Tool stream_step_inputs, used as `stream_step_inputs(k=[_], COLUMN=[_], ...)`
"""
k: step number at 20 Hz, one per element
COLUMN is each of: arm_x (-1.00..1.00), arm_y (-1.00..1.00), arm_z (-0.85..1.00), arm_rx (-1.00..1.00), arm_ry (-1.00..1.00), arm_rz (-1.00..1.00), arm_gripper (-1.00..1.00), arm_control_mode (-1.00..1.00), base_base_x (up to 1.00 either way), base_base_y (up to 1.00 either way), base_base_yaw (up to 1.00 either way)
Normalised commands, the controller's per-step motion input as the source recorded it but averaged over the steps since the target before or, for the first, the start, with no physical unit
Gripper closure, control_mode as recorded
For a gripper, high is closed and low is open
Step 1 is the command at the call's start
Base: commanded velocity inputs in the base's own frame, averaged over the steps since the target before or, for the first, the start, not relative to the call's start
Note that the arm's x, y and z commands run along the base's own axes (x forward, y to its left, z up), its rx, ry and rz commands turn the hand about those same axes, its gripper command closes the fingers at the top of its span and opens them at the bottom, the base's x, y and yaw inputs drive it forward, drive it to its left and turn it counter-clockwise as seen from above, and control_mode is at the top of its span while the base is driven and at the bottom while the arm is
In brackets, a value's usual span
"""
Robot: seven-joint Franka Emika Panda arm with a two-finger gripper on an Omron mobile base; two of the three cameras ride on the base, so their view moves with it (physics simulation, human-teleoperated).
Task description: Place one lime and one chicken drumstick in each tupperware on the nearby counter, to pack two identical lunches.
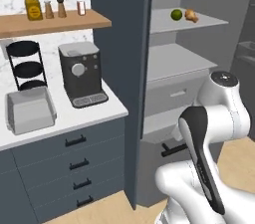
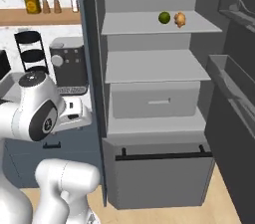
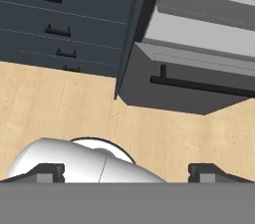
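Glossy green up on the top fridge shelf: we see one lime [image 2: 164, 17] just beside one chicken drumstick [image 2: 180, 19], the two apart. Our claw [image 3: 127, 172] hangs spread wide over the wood floor, holding nothing. We'd judge the lime light, hard, slick and ready to roll, so pinch across its middle. The drumstick looks lumpy and rigid; we'd take its thick end. A grey tupperware [image 1: 29, 111] waits on the white surface [image 1: 107, 111] to the left.
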Motion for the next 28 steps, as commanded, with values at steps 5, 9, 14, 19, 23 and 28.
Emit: stream_step_inputs(k=[5, 9, 14, 19, 23, 28], arm_x=[0.00, 0.00, 0.00, 0.00, 0.00, 0.00], arm_y=[0.00, 0.00, 0.00, 0.00, 0.00, 0.00], arm_z=[0.00, 0.00, 0.00, 0.00, 0.00, 0.00], arm_rx=[0.00, 0.00, 0.00, 0.00, 0.00, 0.00], arm_ry=[0.00, 0.00, 0.00, 0.00, 0.00, 0.00], arm_rz=[0.00, 0.00, 0.00, 0.00, 0.00, 0.00], arm_gripper=[-1.00, -1.00, -1.00, -1.00, -1.00, -1.00], arm_control_mode=[1.00, 1.00, 1.00, 1.00, 1.00, 1.00], base_base_x=[0.06, 0.09, 0.18, 0.31, 0.33, 0.35], base_base_y=[-0.58, -0.69, -0.68, -0.35, -0.04, -0.12], base_base_yaw=[0.25, 0.28, 0.27, 0.07, -0.14, -0.22])
